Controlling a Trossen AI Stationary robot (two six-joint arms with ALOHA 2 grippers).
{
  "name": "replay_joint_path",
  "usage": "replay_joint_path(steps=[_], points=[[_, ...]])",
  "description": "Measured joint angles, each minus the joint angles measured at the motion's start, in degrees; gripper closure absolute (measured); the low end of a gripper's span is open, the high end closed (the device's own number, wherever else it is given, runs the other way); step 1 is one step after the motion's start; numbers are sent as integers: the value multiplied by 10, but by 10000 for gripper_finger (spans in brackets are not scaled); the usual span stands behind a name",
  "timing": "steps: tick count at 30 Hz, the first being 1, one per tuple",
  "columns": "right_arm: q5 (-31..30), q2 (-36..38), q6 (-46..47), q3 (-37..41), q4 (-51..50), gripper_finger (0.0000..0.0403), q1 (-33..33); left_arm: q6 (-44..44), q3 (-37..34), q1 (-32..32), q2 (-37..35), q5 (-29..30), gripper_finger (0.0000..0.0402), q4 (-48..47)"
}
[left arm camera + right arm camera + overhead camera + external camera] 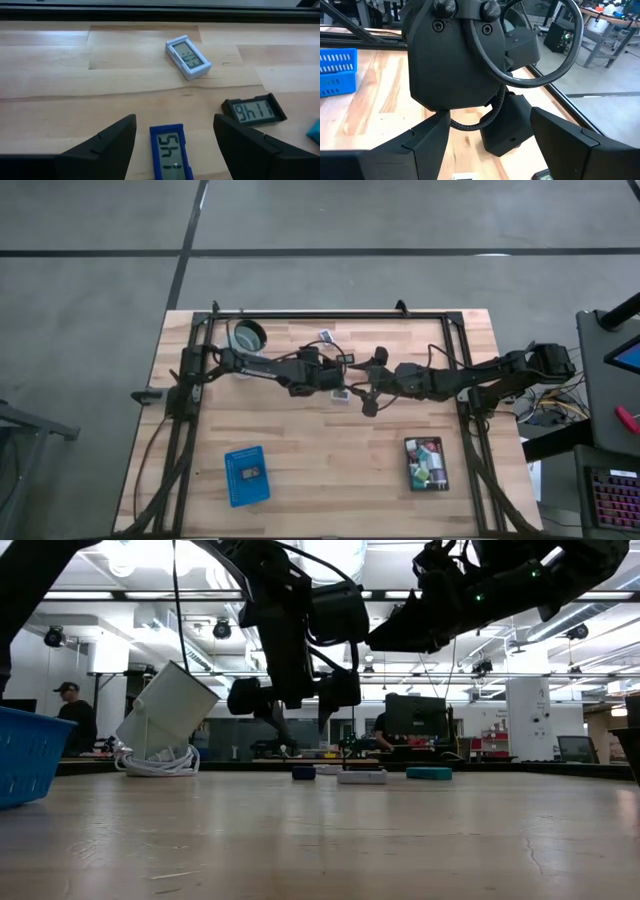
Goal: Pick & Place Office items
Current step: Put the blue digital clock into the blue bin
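The pale wooden desk (300,470) carries a black metal frame (330,314) along its far edge and sides. Both dark arms reach over the middle of the desk and meet there, the left from the left edge, the right from the right edge.

Near the front edge on the left lies the blue rectangular tray (246,475) with one small dark piece in it. Toward the front right corner sits the black rectangular tray (426,464), holding a cluster of small coloured blocks (428,463). A clear round cup (250,336) stands by the far edge on the left.

The left gripper (172,137) hovers low over mid-desk, its fingers spread wide and grasping nothing; between them lies a flat blue-framed rectangle with a digit display (171,157), untouched. Just beyond it lie a black-framed display rectangle (254,110) and a white-framed display rectangle (188,57), both free on the wood, the white one nearer the far edge.

The right gripper (487,145) hangs beside the left arm's wrist, fingers released wide, holding nothing.
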State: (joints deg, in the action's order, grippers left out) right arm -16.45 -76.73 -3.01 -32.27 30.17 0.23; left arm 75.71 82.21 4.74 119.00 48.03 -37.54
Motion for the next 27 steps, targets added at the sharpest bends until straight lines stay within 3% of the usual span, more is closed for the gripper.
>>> replay_joint_path(steps=[27], points=[[0, 1, 1, -1, 2, 129, 0, -31, -76, 16, 9, -75, 131, 126]])
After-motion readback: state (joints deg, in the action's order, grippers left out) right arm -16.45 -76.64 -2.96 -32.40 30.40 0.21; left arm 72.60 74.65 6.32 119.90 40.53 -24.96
